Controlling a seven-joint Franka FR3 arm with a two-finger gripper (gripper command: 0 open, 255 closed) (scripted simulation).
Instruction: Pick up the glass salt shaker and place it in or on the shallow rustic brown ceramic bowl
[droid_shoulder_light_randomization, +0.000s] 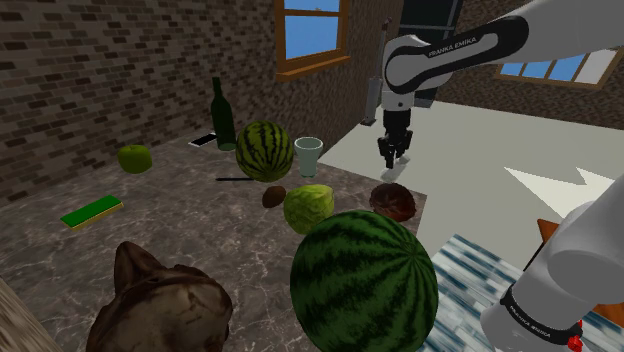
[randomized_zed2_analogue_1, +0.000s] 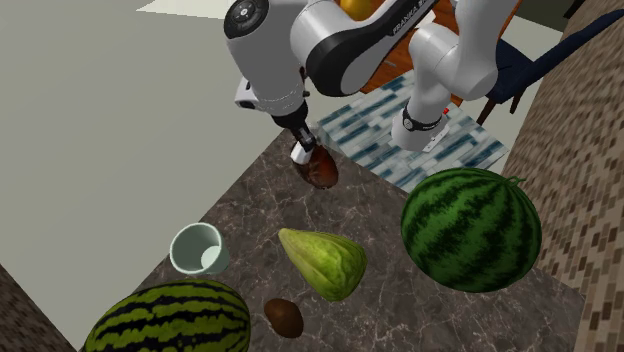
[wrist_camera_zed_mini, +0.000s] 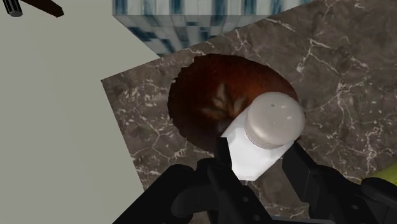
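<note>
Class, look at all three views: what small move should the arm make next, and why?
Probably lower straight down a little. The gripper clasps the salt shaker, which hangs above the brown bowl and is not yet set in it, so opening now would likely drop it.

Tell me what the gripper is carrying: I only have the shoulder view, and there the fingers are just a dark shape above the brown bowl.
Observer: The wrist view shows the gripper shut on the salt shaker, whose body looks white.
Operator: Which way is the shaker pointing?
Observer: Its grey cap, dotted with small holes, points away from the hand and toward the bowl.
Operator: Is anything in the bowl?
Observer: No. The wrist view looks straight into it: a red-brown inside with a leaf-like mark and nothing lying there.
</note>
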